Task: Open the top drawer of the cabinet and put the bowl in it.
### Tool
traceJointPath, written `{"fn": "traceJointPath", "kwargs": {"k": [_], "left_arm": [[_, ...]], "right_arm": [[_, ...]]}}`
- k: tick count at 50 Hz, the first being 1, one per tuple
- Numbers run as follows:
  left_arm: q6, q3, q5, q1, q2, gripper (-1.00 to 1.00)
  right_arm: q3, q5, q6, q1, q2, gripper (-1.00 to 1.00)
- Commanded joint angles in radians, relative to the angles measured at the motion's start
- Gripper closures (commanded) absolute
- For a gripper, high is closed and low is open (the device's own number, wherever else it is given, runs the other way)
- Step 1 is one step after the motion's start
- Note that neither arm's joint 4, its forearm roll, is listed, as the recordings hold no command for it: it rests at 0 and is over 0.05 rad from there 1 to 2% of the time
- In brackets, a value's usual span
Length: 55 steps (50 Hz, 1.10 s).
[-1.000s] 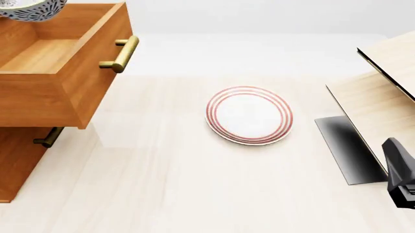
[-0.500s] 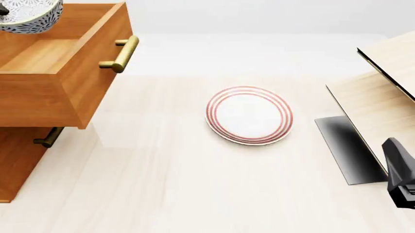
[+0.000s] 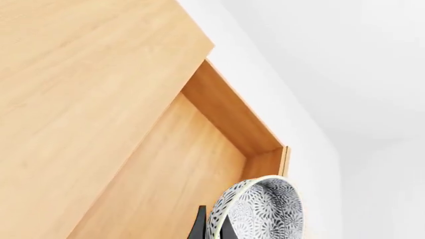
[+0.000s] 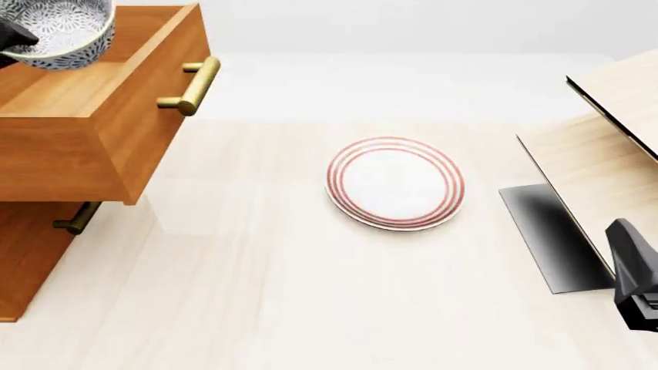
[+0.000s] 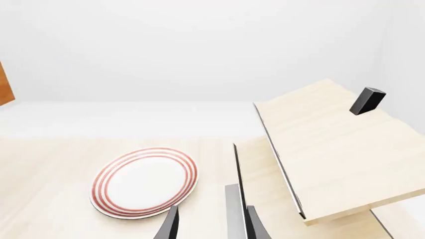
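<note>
The speckled grey-and-white bowl [image 4: 64, 29] hangs tilted over the open top drawer [image 4: 98, 116] of the orange-brown cabinet [image 4: 29, 258]. My left gripper [image 4: 12, 35] is shut on the bowl's rim at the picture's far left edge. In the left wrist view the bowl [image 3: 262, 209] stands on edge above the drawer's bare floor [image 3: 172, 169], its rim pinched between dark fingers [image 3: 199, 226]. The drawer's brass handle [image 4: 191, 85] points toward the table's middle. My right gripper [image 5: 212, 226] is open and holds nothing, low at the table's right side [image 4: 632, 281].
A white plate with red rings [image 4: 395, 183] lies flat mid-table. A pale light-wood structure [image 4: 606, 146] with a slanted top stands at the right, close to the right arm. A lower drawer's handle [image 4: 77, 218] shows beneath the open drawer.
The bowl has come down and slightly right over the open drawer, tilting more in the left gripper. The right arm and the plate have not moved.
</note>
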Motion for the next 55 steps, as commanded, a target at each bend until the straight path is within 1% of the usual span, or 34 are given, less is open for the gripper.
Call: {"fn": "traceJointPath", "kwargs": {"k": [1,10,12,23,32,46,55], "left_arm": [[0.005,-0.010,-0.045,0.015,0.065,1.00],[0.009,-0.036,-0.062,0.035,0.115,1.00],[0.020,-0.050,-0.055,0.042,0.131,1.00],[0.011,-0.055,-0.096,0.041,0.192,1.00],[0.021,-0.092,-0.086,0.058,0.231,1.00],[0.034,-0.100,-0.090,0.077,0.271,1.00],[0.033,-0.093,-0.102,0.074,0.287,1.00]], "right_arm": [[0.002,-0.002,0.000,0.000,-0.001,-1.00],[0.002,-0.002,-0.001,-0.001,-0.001,-1.00],[0.002,-0.002,0.000,-0.001,-0.001,-1.00],[0.002,-0.002,-0.001,0.000,-0.001,-1.00],[0.002,-0.002,-0.001,-0.001,-0.001,-1.00],[0.002,-0.002,-0.001,0.000,-0.001,-1.00],[0.002,-0.002,0.000,0.000,-0.001,-1.00]]}}
